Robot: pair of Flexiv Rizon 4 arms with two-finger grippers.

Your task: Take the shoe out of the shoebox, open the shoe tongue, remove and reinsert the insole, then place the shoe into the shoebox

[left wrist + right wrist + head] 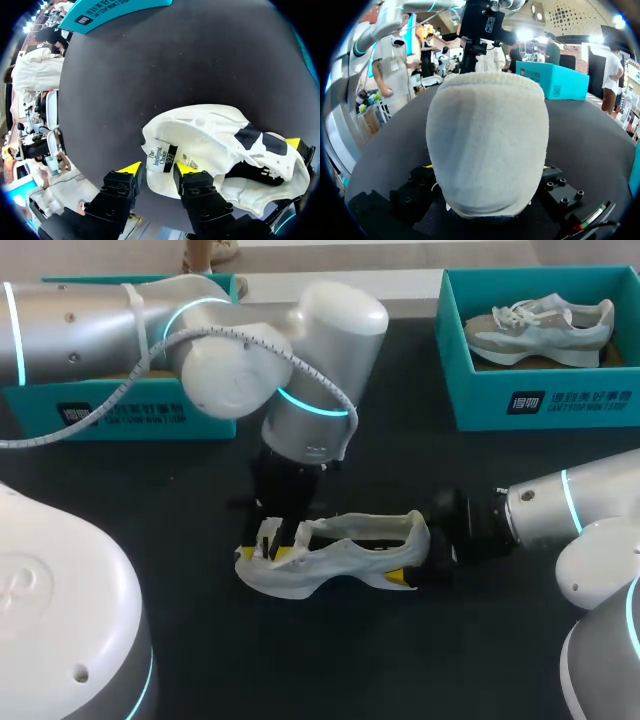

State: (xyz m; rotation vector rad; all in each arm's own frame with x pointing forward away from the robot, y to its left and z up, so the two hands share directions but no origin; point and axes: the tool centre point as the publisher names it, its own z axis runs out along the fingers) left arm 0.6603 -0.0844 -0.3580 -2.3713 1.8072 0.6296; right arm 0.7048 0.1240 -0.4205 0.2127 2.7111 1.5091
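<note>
A cream-white shoe [335, 552] stands upright in the middle of the black table, toe toward the left arm. My left gripper [276, 538] hangs over the toe end. In the left wrist view its fingers [131, 168] stand apart, with the labelled shoe tongue [161, 158] lying flat between them. From the right, my right gripper [410, 560] holds the shoe at its heel, one yellow tip [400, 578] showing on the near side. In the right wrist view the heel [487, 145] fills the space between the jaws and hides the tips.
A teal shoebox [545, 405] at the back right holds a second pale shoe [540, 332]. Another teal shoebox [110, 412] stands at the back left, partly hidden behind my left arm. Bare black tabletop [330, 660] lies in front of the shoe.
</note>
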